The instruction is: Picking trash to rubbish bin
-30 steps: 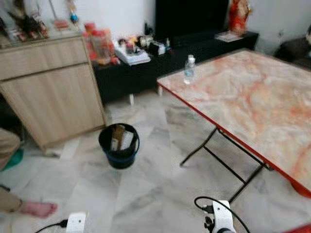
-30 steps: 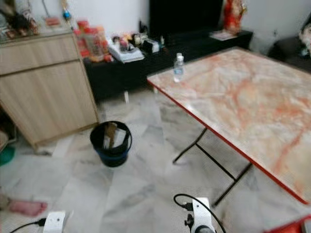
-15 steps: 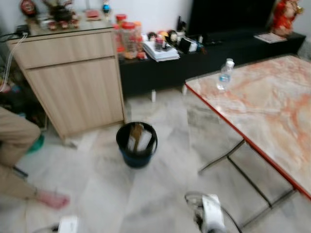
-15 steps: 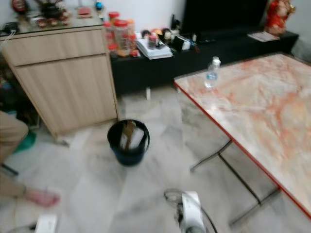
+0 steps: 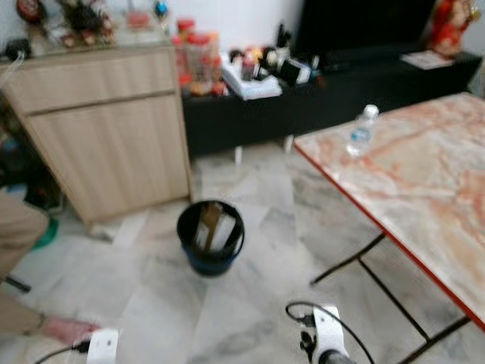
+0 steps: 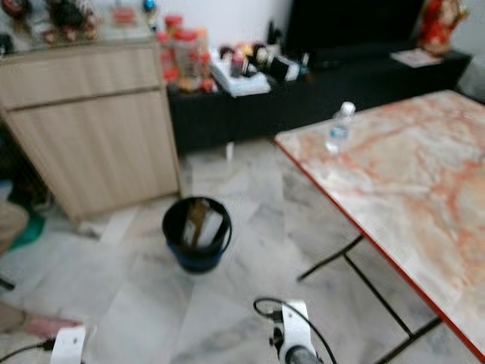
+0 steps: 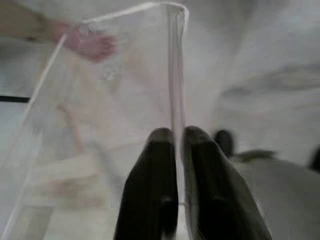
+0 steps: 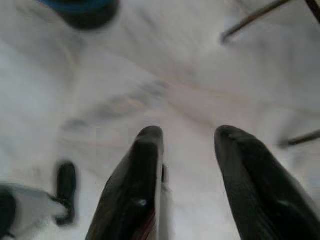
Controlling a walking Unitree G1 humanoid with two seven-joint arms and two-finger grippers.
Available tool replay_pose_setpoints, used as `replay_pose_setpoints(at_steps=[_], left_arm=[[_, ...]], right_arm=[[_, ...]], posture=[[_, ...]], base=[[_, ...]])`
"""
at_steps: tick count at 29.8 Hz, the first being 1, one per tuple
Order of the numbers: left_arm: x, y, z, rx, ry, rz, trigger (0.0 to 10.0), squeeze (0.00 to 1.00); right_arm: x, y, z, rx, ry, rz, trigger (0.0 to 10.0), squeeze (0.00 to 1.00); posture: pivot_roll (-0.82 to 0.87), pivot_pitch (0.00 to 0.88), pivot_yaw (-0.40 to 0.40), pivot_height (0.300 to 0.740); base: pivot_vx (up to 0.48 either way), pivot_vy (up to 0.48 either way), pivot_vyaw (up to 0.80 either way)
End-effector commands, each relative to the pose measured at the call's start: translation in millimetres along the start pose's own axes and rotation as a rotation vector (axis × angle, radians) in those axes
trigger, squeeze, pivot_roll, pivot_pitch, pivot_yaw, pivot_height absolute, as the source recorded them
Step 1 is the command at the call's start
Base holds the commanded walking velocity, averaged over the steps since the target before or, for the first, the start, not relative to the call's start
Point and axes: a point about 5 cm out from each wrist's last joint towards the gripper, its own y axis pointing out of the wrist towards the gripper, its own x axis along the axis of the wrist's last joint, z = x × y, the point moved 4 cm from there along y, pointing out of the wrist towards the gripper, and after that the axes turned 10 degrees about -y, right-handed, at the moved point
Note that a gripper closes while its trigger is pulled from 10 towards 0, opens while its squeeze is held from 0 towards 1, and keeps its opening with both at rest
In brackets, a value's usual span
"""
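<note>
Standing on marble floor (image 5: 250,303): black bin (image 5: 210,236) beside folding table (image 5: 424,182).

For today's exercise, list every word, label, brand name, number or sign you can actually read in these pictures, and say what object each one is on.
No text can be read.
Water bottle label on the table: too blurred to read.
Jars and boxes on the black unit: too small and blurred.
Items in the rubbish bin: no legible print.
</note>
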Motion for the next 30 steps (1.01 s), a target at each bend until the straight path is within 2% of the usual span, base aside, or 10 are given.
replay_pose_setpoints(at_steps=[1,14,23,30], left_arm=[[-6.8,-1.5,14.3,0.031,0.019,0.023,10.0,0.00],[-10.3,-2.3,12.0,0.025,0.021,0.022,10.0,0.00],[-12.3,-2.8,11.5,0.021,0.022,0.023,10.0,0.00],[-5.3,-1.1,6.6,0.013,0.021,0.013,10.0,0.00]], right_arm=[[15.0,2.4,9.4,0.019,0.002,-0.038,10.0,0.00],[14.9,2.5,6.7,0.016,-0.004,-0.035,10.0,0.00],[16.5,2.8,6.4,0.014,0.003,-0.038,10.0,0.00],[15.5,2.6,5.5,0.014,0.020,-0.035,10.0,0.00]], posture=[[0.05,0.057,-0.047,0.740],[0.05,0.050,-0.051,0.740],[0.05,0.038,-0.050,0.740],[0.05,0.030,-0.050,0.740]], base=[[0.311,0.000,0.54],[0.333,0.000,0.08],[0.324,0.000,0.43],[0.364,0.000,0.00]])
